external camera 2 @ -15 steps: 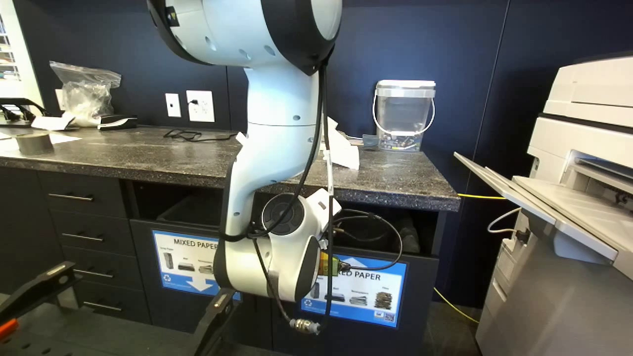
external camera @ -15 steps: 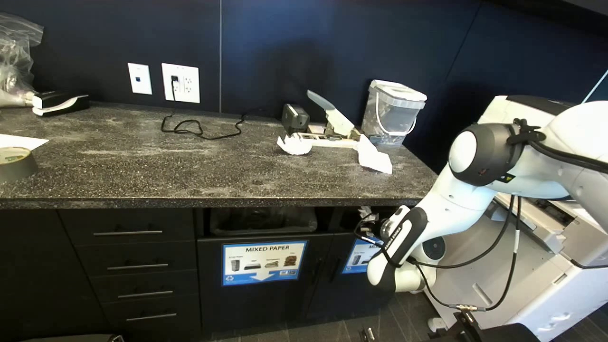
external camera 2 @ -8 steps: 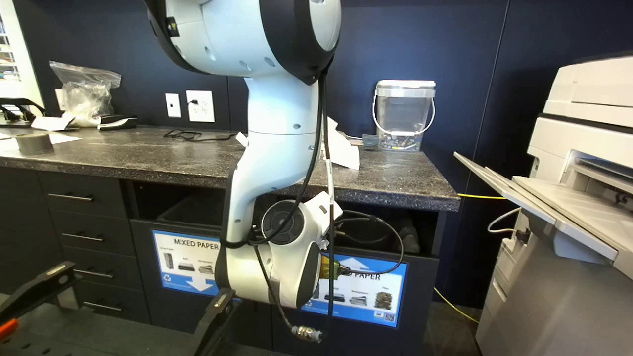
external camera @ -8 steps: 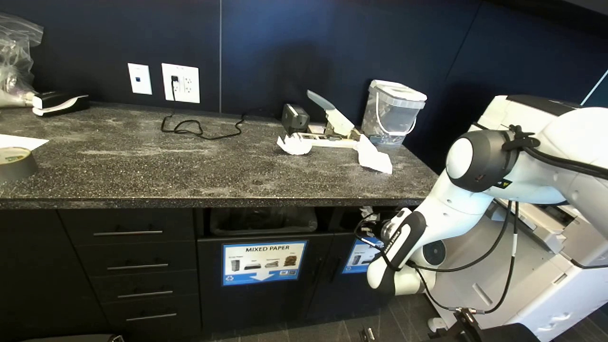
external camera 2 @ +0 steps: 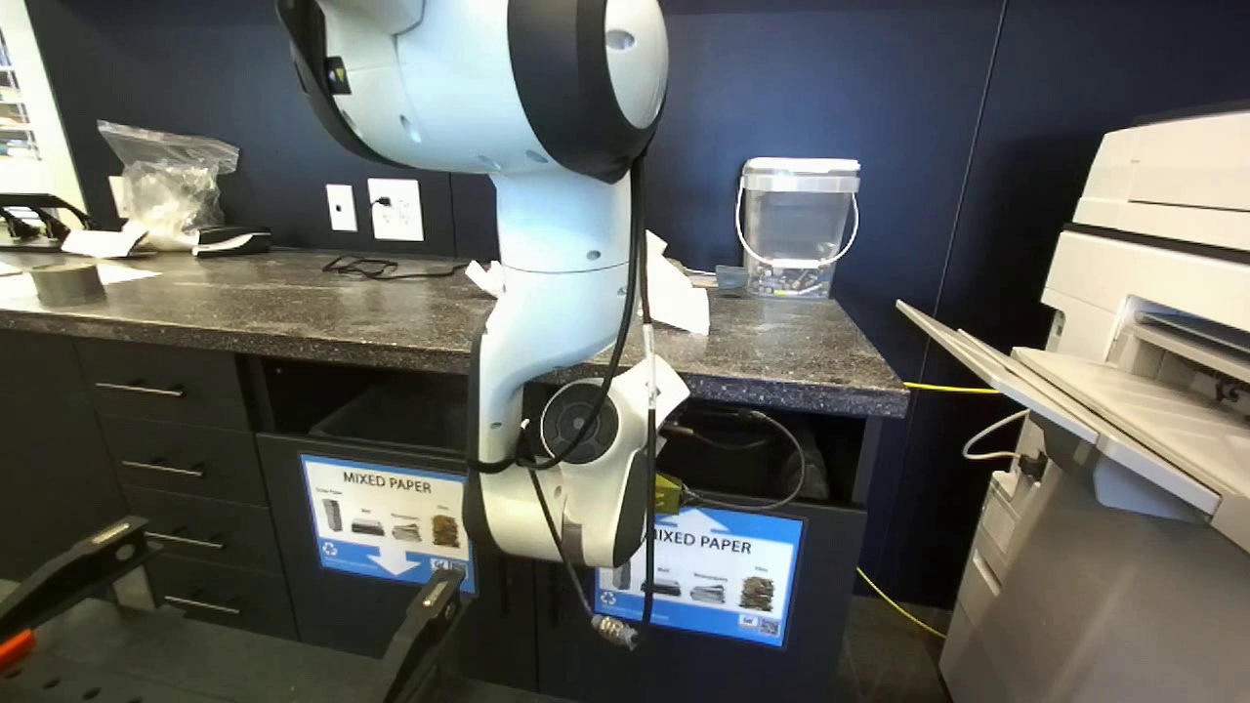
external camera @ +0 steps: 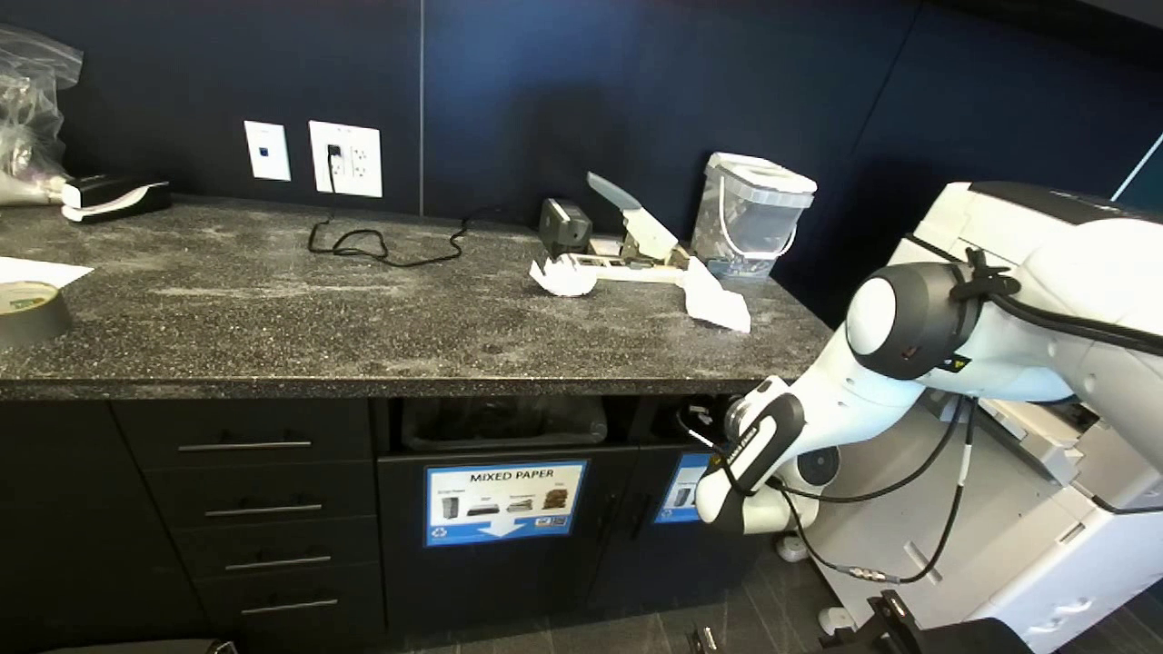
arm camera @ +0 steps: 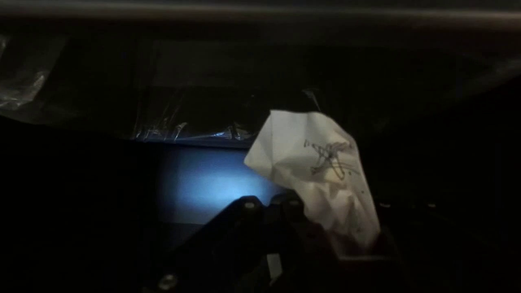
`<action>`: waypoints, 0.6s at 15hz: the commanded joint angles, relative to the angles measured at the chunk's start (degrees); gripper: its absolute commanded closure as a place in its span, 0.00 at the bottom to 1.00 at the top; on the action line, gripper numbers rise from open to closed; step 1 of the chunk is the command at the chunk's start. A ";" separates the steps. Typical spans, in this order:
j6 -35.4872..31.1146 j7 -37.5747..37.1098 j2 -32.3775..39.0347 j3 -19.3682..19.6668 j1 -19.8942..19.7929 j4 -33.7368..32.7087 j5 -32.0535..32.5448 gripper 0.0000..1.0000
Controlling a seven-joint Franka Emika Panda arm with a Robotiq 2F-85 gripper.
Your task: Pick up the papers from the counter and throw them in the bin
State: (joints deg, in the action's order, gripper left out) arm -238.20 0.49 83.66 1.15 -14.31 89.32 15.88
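In the dark wrist view my gripper [arm camera: 270, 202] has its fingers together. A crumpled white paper [arm camera: 331, 158] with a scribble comes out from behind the right-hand finger; it looks pinched, though the contact itself is too dark to see. The gripper is hidden in the exterior views, inside the slot of the bin [external camera 2: 830, 576] with the bluer label. On the counter [external camera: 409, 318] lie further white papers: a curled piece [external camera: 565, 278] and a folded piece [external camera: 718, 304], the latter also [external camera 2: 674, 298] partly behind the arm in an exterior view.
An open beige tool [external camera: 647, 234] stands among the papers, near a lidded clear bucket [external camera: 752, 218]. A black cable [external camera: 391, 259] and a tape roll [external camera: 32, 313] lie farther left. The counter edge [external camera 2: 801, 391] overhangs the slot. A printer [external camera 2: 1152, 322] stands at right.
The upper arm has lowered while the wrist has shifted slightly up and toward the bin slot. A pale scrap earlier visible at the slot is out of sight now in one exterior view. The counter papers have not moved.
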 commanded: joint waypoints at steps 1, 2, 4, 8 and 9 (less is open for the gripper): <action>0.87 -2.96 4.64 0.36 0.91 -8.06 0.19 0.97; 1.20 -3.74 3.75 0.28 0.81 -7.04 0.41 0.97; 0.86 -4.46 1.86 0.22 1.26 -4.06 0.21 0.97; 1.13 -5.96 1.78 0.08 1.33 -3.76 0.30 0.97; 1.80 -6.21 1.78 0.11 1.31 -3.74 0.03 0.97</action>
State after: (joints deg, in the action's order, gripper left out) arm -236.52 -3.83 85.44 1.01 -13.35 85.93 15.88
